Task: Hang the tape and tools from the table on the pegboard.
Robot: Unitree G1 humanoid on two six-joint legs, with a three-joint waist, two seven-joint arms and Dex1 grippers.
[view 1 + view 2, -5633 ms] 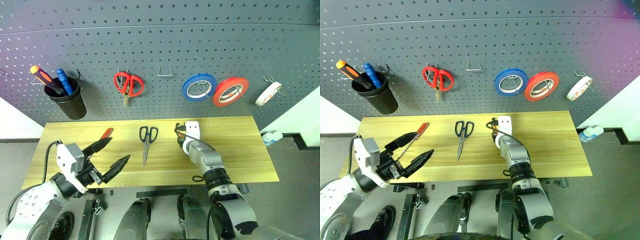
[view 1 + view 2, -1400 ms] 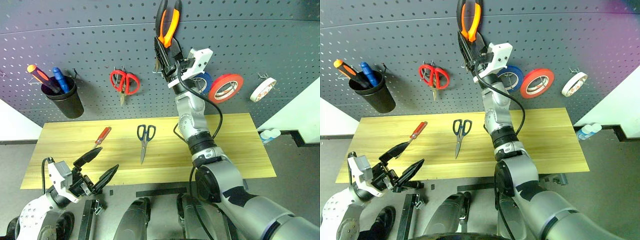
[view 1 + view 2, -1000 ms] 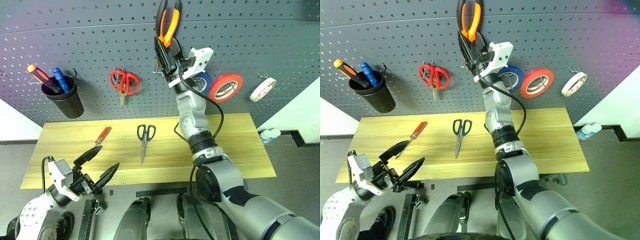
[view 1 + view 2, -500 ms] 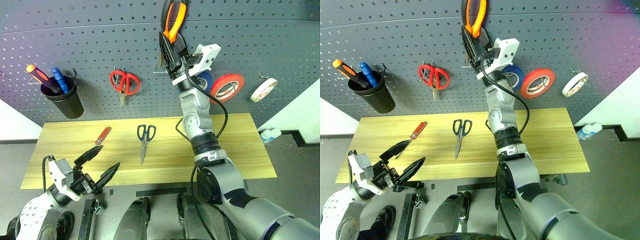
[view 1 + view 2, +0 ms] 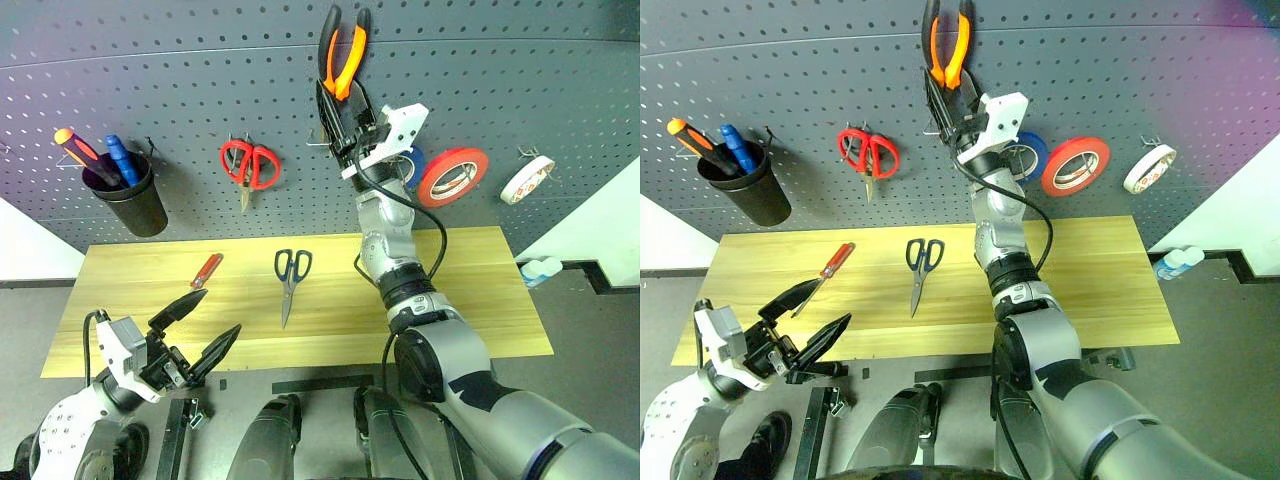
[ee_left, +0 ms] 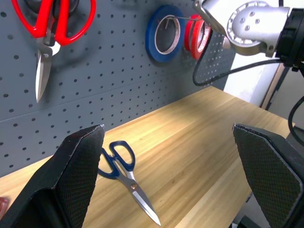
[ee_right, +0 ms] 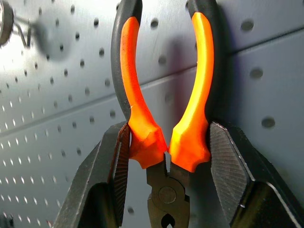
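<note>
My right gripper is raised against the pegboard and shut on the orange-and-black pliers, whose handles point up. The right wrist view has its fingers clamped just below the handles of the pliers. A metal hook peeks out beside the gripper. The dark-handled scissors and the red-handled screwdriver lie on the table. The whitish tape hangs on a hook at the right. My left gripper hovers open near the table's front left edge.
On the pegboard hang a black cup with two screwdrivers, red scissors, a blue roll partly behind my right arm, and a red roll. A small white bottle sits past the table's right end.
The right gripper has carried the pliers from the table up to the pegboard. In the last half second it dipped slightly and rolled. The left gripper has stayed still and open.
</note>
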